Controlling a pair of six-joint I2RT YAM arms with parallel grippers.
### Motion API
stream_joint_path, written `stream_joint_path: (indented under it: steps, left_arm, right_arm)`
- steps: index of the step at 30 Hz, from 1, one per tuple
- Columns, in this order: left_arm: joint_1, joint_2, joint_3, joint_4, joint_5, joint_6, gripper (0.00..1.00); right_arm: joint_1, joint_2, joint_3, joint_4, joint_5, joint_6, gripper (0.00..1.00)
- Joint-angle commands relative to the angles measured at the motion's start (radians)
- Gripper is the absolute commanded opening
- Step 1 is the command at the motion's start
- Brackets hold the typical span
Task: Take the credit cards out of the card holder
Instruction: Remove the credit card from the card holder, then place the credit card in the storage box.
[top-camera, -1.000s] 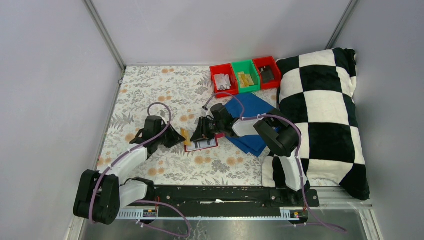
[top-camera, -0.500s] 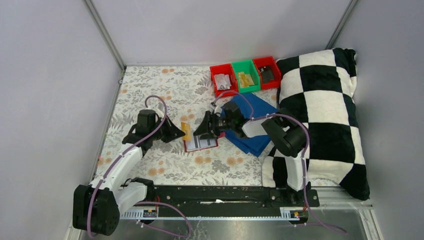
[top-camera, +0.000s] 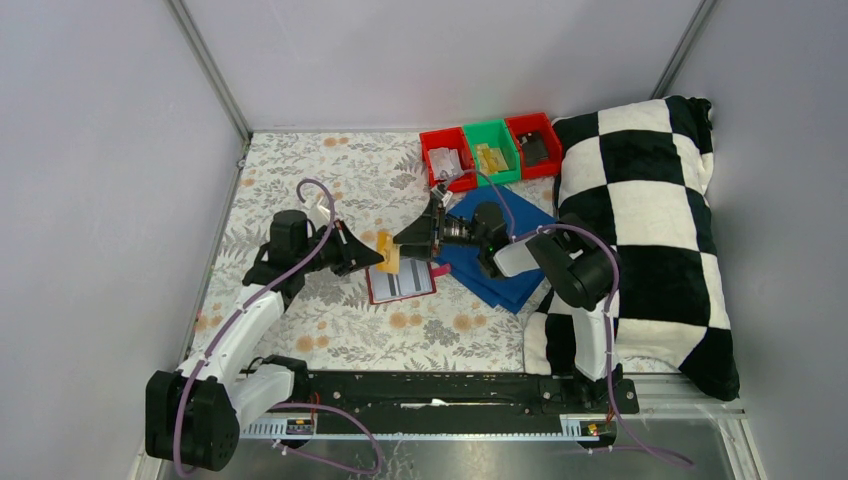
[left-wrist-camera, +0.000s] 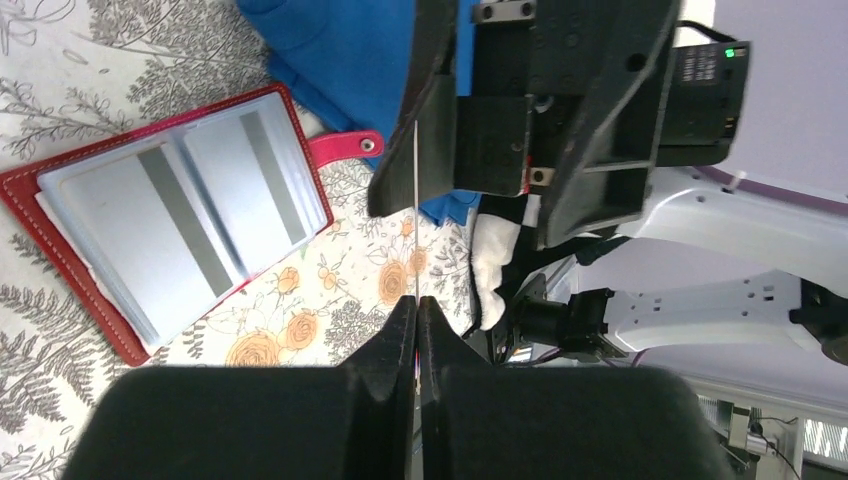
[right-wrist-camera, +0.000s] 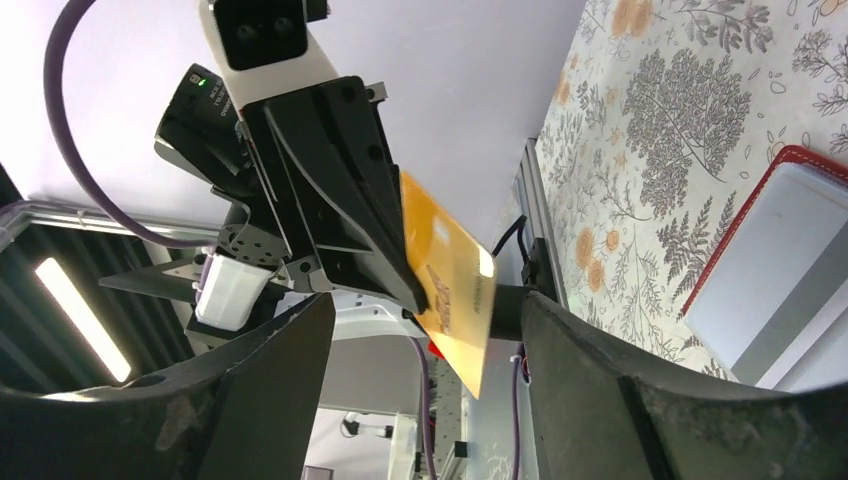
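The left end effector is pinched shut on one end of the yellow card. It holds the card in the air above the bench, near the far edge of the holder's left half. The holder lies open and flat on the bench, grey-blue inside up, with its strap tab pointing toward the blue cloth. Inside it, 2 pale cards with dark stripes show, so I judge that 1 card is out and more remain.

The right end effector faces the yellow card from the other side with its jaws wide. In the right wrist view the card's free end sits between the 2 fingers. I cannot tell whether either finger touches it.

This looks like a hand-over. To do it well, the right arm should centre the card's free half between its pads, flat faces to the pads. The card is thin and stiff, and an edge-on bite would let it twist or skid out. The right arm should close firmly before the left lets go, and bite well clear of the left fingertips so the 2 grips do not collide.

Behind the cloth stand 3 bins in a row — red, green, red — and a checkered pillow lies at the far right.

The yellow card's face bears faint markings, too small to read. No brand or label is legible on the holder, the pale cards or the bins.
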Motion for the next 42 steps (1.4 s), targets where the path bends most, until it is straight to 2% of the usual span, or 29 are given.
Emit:
stream_joint_path:
  steps: [1,5,8,10,12,13,17,18,20,21,22,23,25,28,30,32,35,38,42]
  left_arm:
    - [0.006,-0.018,-0.006,0.13,0.045,-0.046,0.0]
    - [0.006,-0.024,-0.021,0.16,0.046,-0.072,0.0]
    - [0.006,-0.023,-0.023,0.164,0.045,-0.075,0.0]
    - [0.006,-0.023,-0.026,0.159,0.042,-0.067,0.0]
    - [0.006,-0.021,-0.028,0.148,0.035,-0.059,0.0]
    - [0.006,-0.019,-0.028,0.145,0.036,-0.057,0.0]
    - [0.006,-0.014,-0.026,0.142,0.037,-0.055,0.01]
    - [0.006,-0.013,-0.021,0.136,0.034,-0.05,0.15]
    - [0.006,-0.018,-0.006,0.106,0.025,-0.03,0.53]
    - [0.006,-0.023,0.003,0.094,0.022,-0.018,0.65]
    - [0.007,-0.031,0.01,0.071,0.011,-0.008,0.73]
    - [0.008,-0.041,0.023,0.044,-0.004,0.008,0.77]
    - [0.013,-0.055,0.058,-0.035,-0.043,0.046,0.8]
    - [0.016,-0.084,0.118,-0.147,-0.117,0.097,0.8]
    - [0.017,-0.099,0.144,-0.194,-0.16,0.118,0.8]
    - [0.017,-0.111,0.165,-0.22,-0.186,0.134,0.8]
    - [0.017,-0.122,0.176,-0.225,-0.189,0.134,0.81]
    - [0.017,-0.128,0.165,-0.209,-0.185,0.133,0.82]
    - [0.017,-0.126,0.148,-0.2,-0.191,0.133,0.84]
  right_arm:
    - [0.02,0.028,0.021,0.207,-0.029,0.121,0.74]
    - [0.026,0.014,0.016,0.21,-0.034,0.114,0.63]
    - [0.027,0.015,0.011,0.226,-0.032,0.12,0.39]
    - [0.028,0.018,0.015,0.224,-0.035,0.123,0.19]
    - [0.029,0.02,0.024,0.216,-0.042,0.128,0.04]
    - [0.029,0.02,0.028,0.215,-0.046,0.131,0.0]
    - [0.029,-0.014,0.024,0.15,-0.046,0.095,0.0]
    - [0.028,-0.033,0.022,0.104,-0.044,0.049,0.0]
    - [0.018,-0.089,0.015,-0.049,-0.029,-0.057,0.0]
    - [0.008,-0.124,0.016,-0.15,-0.019,-0.132,0.0]
    - [-0.012,-0.162,0.025,-0.332,0.004,-0.218,0.0]
    - [-0.031,-0.205,0.044,-0.497,0.034,-0.322,0.0]
    - [-0.069,-0.282,0.122,-0.884,0.135,-0.561,0.0]
    - [-0.117,-0.334,0.325,-1.416,0.4,-0.882,0.0]
    - [-0.14,-0.339,0.44,-1.617,0.594,-1.003,0.0]
    - [-0.171,-0.328,0.542,-1.74,0.771,-1.066,0.0]
    - [-0.226,-0.275,0.707,-1.864,0.955,-1.142,0.0]
    - [-0.288,-0.145,0.925,-1.977,1.051,-1.213,0.0]
    - [-0.348,0.054,1.231,-2.086,1.049,-1.269,0.0]
